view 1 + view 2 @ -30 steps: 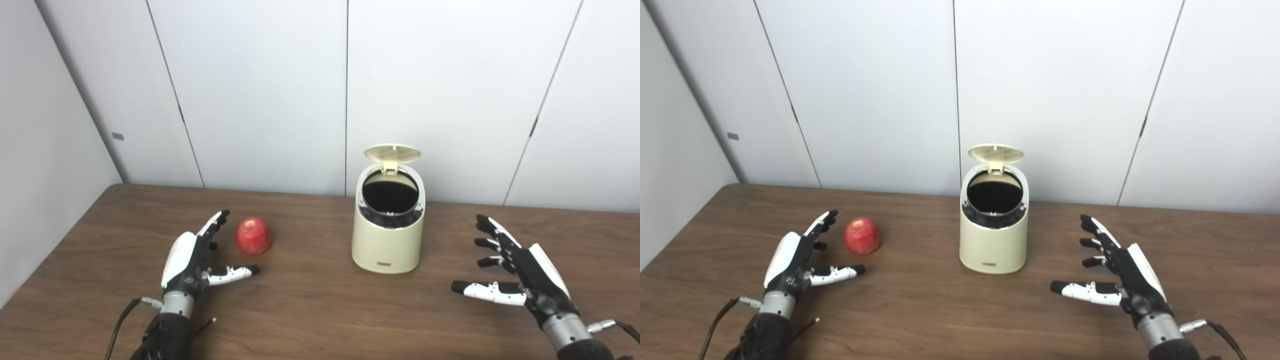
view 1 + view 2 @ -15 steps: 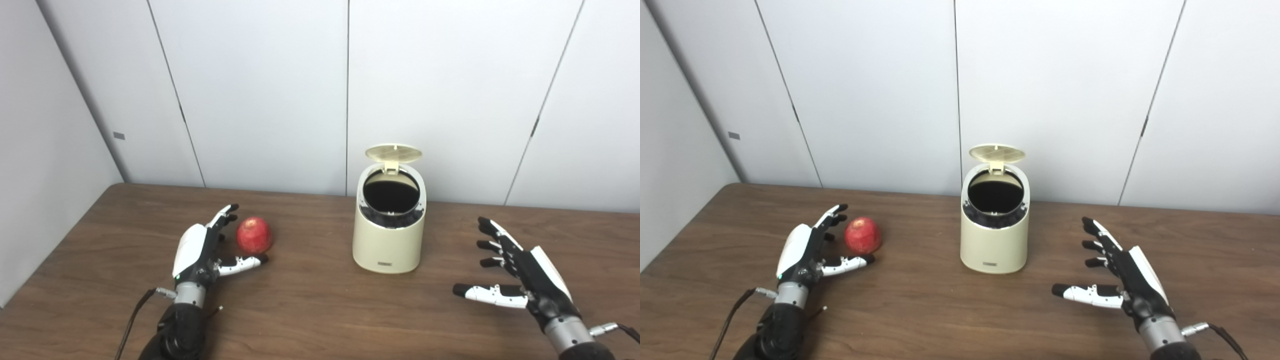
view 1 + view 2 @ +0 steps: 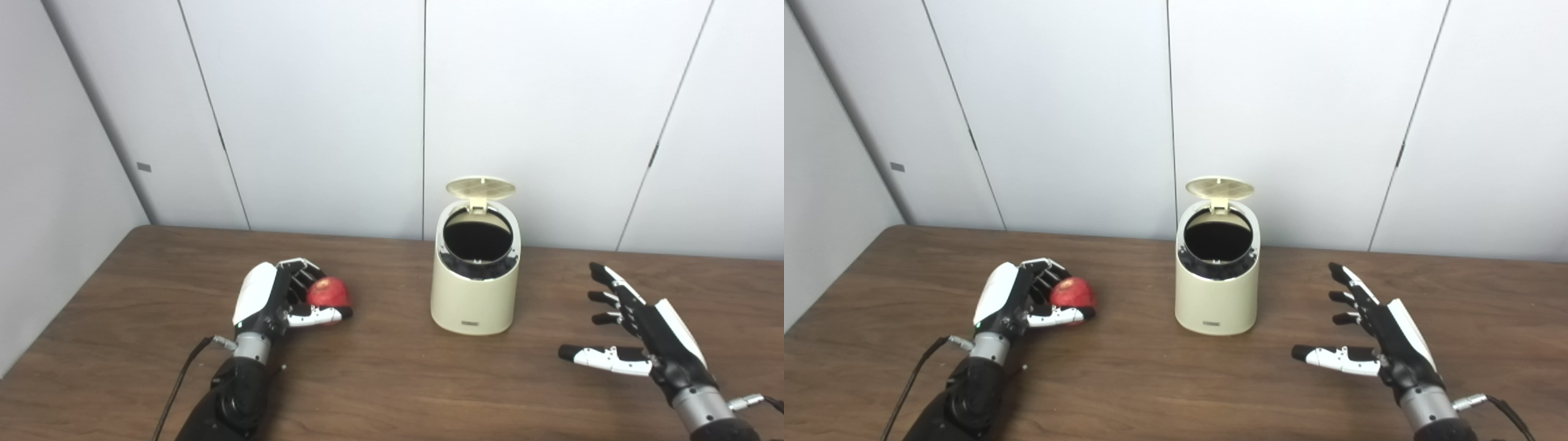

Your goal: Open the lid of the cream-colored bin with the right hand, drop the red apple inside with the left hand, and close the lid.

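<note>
The cream-colored bin (image 3: 475,288) stands upright near the middle of the brown table, its round lid (image 3: 481,187) flipped up at the back and its dark opening showing. The red apple (image 3: 328,292) sits on the table left of the bin. My left hand (image 3: 275,298) is wrapped around it, fingers curled behind and the thumb across its front. My right hand (image 3: 637,331) hovers open to the right of the bin, fingers spread, holding nothing. The same shows in the right eye view, with the apple (image 3: 1073,292) and bin (image 3: 1217,285).
The wooden table (image 3: 380,380) runs wall to wall, with grey wall panels (image 3: 318,110) close behind the bin. A cable (image 3: 177,386) trails from my left wrist along the table's front left.
My left hand moved forward and right to the apple and closed its fingers and thumb around it; the apple shifted slightly right. My right hand stayed about where it was, open.
</note>
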### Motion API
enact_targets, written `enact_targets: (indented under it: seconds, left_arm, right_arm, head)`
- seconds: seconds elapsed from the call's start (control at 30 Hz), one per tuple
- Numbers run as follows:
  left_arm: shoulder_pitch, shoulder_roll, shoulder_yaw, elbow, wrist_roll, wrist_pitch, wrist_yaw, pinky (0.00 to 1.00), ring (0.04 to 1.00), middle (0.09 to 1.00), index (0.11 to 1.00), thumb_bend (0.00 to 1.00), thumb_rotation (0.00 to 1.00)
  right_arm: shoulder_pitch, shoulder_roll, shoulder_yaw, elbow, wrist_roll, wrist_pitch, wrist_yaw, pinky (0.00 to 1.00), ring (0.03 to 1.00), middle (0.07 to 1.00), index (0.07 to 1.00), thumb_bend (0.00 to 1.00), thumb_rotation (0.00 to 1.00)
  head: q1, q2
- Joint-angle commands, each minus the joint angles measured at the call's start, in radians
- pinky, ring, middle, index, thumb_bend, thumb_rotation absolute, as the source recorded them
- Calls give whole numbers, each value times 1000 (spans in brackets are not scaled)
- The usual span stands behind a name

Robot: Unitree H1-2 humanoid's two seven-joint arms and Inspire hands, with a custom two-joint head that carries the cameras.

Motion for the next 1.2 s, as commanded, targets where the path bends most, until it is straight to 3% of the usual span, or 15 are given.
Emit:
enact_targets:
  seconds: [0.0,0.27,0.37,0.6,0.73,0.87,1.17]
  left_arm:
    - [-1,6,-17,18,10,0,-12,391,437,474,487,526,0]
    - [9,-7,-11,-3,34,-3,68,365,442,474,488,526,0]
    - [13,-13,-6,-31,45,-45,117,348,434,466,491,526,0]
    - [11,-38,10,-226,73,-83,165,316,400,445,499,525,0]
    - [-4,-67,21,-350,56,-73,132,342,421,464,491,526,0]
    - [-21,-113,22,-457,39,-57,97,301,392,456,495,525,0]
    - [-73,-225,9,-572,56,19,19,265,371,474,486,526,0]
  right_arm:
    - [-23,-15,-13,-27,6,-17,-5,708,849,934,934,828,269]
    - [-24,-12,-6,-26,8,-17,0,696,850,934,937,817,268]
    - [-22,-9,-3,-26,4,-8,-3,696,846,932,936,813,256]
    - [-25,-6,9,-25,-8,-1,-4,711,848,934,939,827,289]
    - [-31,-4,15,-18,-21,2,-8,685,851,929,937,824,309]
    - [-34,3,18,-11,-21,-1,-9,654,846,930,933,832,301]
    - [-35,19,38,-29,-62,32,-9,643,843,934,936,825,276]
  head:
    - [2,0]
    - [-2,-7]
    - [-19,-15]
    - [-39,-23]
    - [-50,-26]
    - [-61,-28]
    - [-86,-37]
